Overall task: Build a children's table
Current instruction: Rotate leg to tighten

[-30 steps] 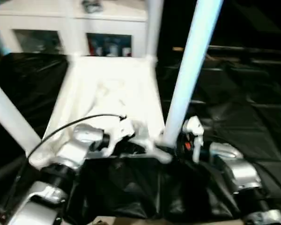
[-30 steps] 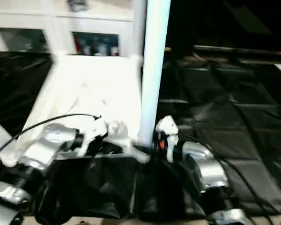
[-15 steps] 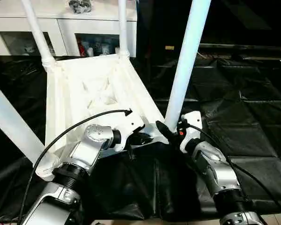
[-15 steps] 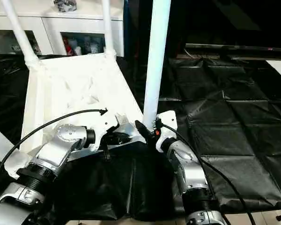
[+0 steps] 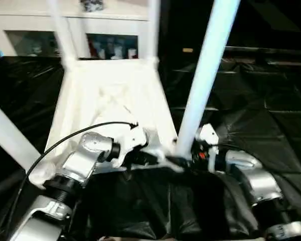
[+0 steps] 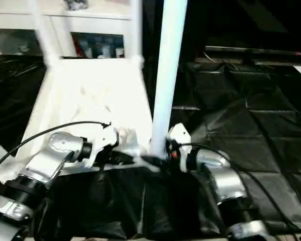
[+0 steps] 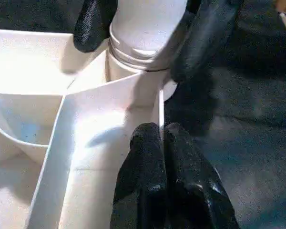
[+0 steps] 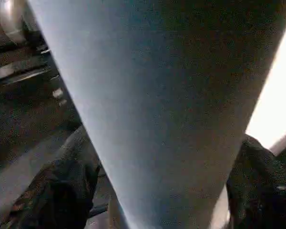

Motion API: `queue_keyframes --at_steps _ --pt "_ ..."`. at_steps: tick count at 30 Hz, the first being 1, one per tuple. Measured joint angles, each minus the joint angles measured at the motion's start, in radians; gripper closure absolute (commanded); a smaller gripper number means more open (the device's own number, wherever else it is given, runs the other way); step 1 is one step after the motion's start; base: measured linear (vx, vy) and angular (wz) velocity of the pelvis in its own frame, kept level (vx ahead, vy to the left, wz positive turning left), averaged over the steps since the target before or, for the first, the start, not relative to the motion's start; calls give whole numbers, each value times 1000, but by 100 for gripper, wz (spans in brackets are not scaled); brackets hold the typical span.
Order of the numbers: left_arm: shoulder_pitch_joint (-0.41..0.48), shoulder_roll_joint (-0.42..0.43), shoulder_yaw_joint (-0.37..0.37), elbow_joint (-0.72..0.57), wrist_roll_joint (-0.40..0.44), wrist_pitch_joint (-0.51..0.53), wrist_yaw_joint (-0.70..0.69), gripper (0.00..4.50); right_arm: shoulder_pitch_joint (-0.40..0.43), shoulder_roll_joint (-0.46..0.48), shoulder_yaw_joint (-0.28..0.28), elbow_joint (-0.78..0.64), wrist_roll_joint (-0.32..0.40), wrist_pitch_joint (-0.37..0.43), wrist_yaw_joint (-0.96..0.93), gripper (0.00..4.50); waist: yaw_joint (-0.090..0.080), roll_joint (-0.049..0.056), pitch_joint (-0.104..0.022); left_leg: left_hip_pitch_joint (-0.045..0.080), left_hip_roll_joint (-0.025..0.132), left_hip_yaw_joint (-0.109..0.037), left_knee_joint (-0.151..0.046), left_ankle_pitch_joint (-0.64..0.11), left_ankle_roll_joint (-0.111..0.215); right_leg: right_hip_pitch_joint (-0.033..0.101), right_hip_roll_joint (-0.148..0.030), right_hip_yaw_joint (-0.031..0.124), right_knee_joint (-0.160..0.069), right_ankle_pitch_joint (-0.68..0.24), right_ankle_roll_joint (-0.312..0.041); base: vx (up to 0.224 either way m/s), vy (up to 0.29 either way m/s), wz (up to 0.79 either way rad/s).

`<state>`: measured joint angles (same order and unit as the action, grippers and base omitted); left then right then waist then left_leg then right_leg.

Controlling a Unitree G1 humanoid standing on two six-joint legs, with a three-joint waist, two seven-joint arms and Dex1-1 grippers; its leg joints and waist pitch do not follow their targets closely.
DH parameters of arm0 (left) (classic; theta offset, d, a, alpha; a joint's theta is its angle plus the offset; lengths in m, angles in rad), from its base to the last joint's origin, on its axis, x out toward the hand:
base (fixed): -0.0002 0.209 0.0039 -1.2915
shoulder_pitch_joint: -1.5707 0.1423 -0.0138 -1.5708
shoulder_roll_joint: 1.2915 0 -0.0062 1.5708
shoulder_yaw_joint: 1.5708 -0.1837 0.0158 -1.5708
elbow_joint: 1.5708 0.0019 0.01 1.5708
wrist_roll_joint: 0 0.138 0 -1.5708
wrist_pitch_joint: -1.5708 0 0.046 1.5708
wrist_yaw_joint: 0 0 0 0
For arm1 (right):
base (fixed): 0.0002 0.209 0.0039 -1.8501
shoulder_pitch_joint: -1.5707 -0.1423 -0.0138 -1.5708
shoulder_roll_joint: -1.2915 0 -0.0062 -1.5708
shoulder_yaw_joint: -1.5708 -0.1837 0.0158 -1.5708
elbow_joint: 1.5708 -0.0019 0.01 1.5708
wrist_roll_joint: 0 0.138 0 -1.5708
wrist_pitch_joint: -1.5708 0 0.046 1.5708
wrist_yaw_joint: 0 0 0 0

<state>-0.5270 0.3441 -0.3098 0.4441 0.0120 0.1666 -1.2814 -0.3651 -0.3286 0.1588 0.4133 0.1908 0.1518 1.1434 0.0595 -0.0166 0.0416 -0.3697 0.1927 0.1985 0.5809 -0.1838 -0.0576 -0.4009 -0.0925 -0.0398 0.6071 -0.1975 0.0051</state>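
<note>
The children's table lies upside down, its white ribbed tabletop (image 5: pixel 110 95) on black sheeting. Legs stand up from its corners: two far ones (image 5: pixel 60 30) (image 5: pixel 153 25), a near left one (image 5: pixel 10 135) and a near right leg (image 5: pixel 205 75). My right gripper (image 5: pixel 183 161) is at the foot of the near right leg (image 8: pixel 157 95), open, one black finger (image 7: pixel 93 24) on each side of it by the round socket. My left gripper (image 7: pixel 162 136) is shut. Its tips pinch the tabletop's rim (image 7: pixel 109 95) just beside that socket.
A white glass-fronted cabinet (image 5: pixel 115 20) stands behind the table's far end. Crinkled black sheeting (image 5: pixel 261 100) covers the surface to the right and in front. A black cable (image 5: pixel 75 135) arcs over my left forearm.
The head view has shifted and tilted. My right gripper is still at the leg's foot. The left gripper stays shut on the rim.
</note>
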Motion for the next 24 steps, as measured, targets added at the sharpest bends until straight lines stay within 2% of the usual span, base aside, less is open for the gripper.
queue_keyframes --at_steps 5,7,10,12,16,20,22,24 --pt "0 21 -11 1 -15 -11 -55 450 -12 -42 30 -17 2 24 92 93 6 0 0 0 0 0 3 0 0 0 0 0 2 0 0 0 0 0" --pt "0 25 -13 1 -17 -11 -66 450 -12 -43 35 -19 8 33 103 127 7 0 0 0 1 0 3 0 0 0 0 0 2 0 0 0 0 0" --pt "0 28 -15 1 -19 -11 -82 450 -12 -46 37 -19 10 39 108 132 9 0 0 -1 1 0 3 0 0 0 0 0 2 0 0 0 0 0" --pt "0 30 -15 1 -19 -12 -85 450 -12 -42 38 -19 12 41 109 164 9 0 0 0 1 0 3 0 0 0 0 0 2 0 0 0 0 0" --pt "1 29 -15 1 -19 -13 -84 450 -3 -36 37 -29 12 45 106 180 11 0 0 -1 1 0 3 0 0 0 0 0 2 0 0 0 0 0" --pt "3 15 -7 7 -17 -6 -46 450 30 -2 5 -48 11 44 38 189 16 0 0 1 1 0 3 0 0 1 0 0 3 0 0 0 0 0" --pt "3 7 2 14 -15 4 -13 450 33 19 -8 -40 10 41 -20 190 9 0 0 2 1 0 3 0 0 2 0 0 3 1 -2 0 0 0" --pt "3 -21 20 29 1 16 61 450 26 82 -42 4 -7 15 -154 190 -2 0 0 4 1 0 3 0 -1 3 0 0 3 2 -2 0 0 0"
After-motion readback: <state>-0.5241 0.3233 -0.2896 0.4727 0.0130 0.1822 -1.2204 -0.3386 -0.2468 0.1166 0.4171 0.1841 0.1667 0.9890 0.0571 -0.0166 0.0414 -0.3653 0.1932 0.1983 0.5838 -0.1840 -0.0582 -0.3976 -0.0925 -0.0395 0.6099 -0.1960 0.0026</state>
